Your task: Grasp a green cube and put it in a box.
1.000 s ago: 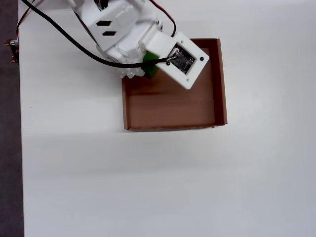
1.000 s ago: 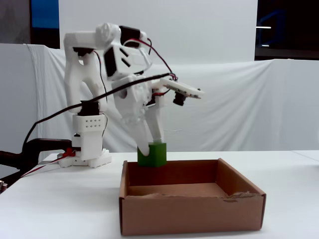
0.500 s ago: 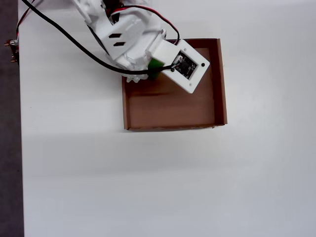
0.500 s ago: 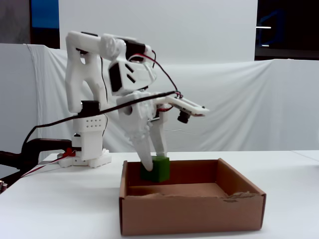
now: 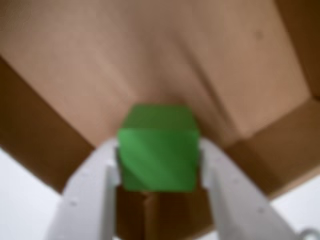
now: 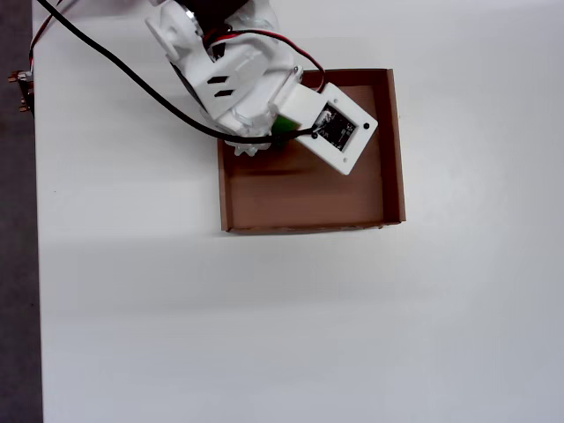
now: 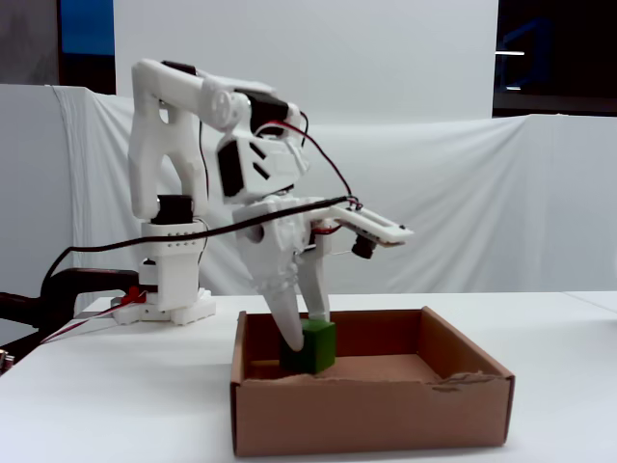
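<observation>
The green cube [image 5: 157, 155] sits between my two white fingers [image 5: 90, 190], which press on its left and right faces. My gripper [image 5: 159, 150] is shut on it. The cube is inside the brown cardboard box [image 5: 150, 55], low over its flat bottom near a corner. In the fixed view the gripper [image 7: 307, 342] points down into the box [image 7: 376, 415] with the cube [image 7: 318, 349] at its tips; the front wall hides whether the cube touches the bottom. In the overhead view only a sliver of the cube [image 6: 284, 126] shows under the arm, at the box's [image 6: 304, 189] upper left.
The box stands on a white table [image 6: 264, 326]. The arm's base [image 7: 169, 280] stands behind the box to the left in the fixed view. Black and red cables [image 6: 115, 70] trail from the arm across the table's upper left. The wrist camera mount [image 6: 339, 132] overhangs the box.
</observation>
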You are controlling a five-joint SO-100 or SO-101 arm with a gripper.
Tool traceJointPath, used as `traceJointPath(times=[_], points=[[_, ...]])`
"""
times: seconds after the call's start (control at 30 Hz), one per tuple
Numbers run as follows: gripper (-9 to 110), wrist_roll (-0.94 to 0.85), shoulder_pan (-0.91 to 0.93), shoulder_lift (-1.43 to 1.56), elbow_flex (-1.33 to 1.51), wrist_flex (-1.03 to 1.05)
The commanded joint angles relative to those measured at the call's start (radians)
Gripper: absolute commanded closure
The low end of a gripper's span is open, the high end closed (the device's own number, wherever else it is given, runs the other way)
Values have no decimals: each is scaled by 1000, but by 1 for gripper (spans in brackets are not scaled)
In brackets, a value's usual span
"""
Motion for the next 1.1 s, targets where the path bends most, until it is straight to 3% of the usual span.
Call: traceJointPath(times=[0.0,0.43,0.73,1.07], points=[[87,2,-6,5,14,-49],[87,2,-9,-6,37,-71],[80,0,-6,8,55,-92],[80,78,83,255,8,106]])
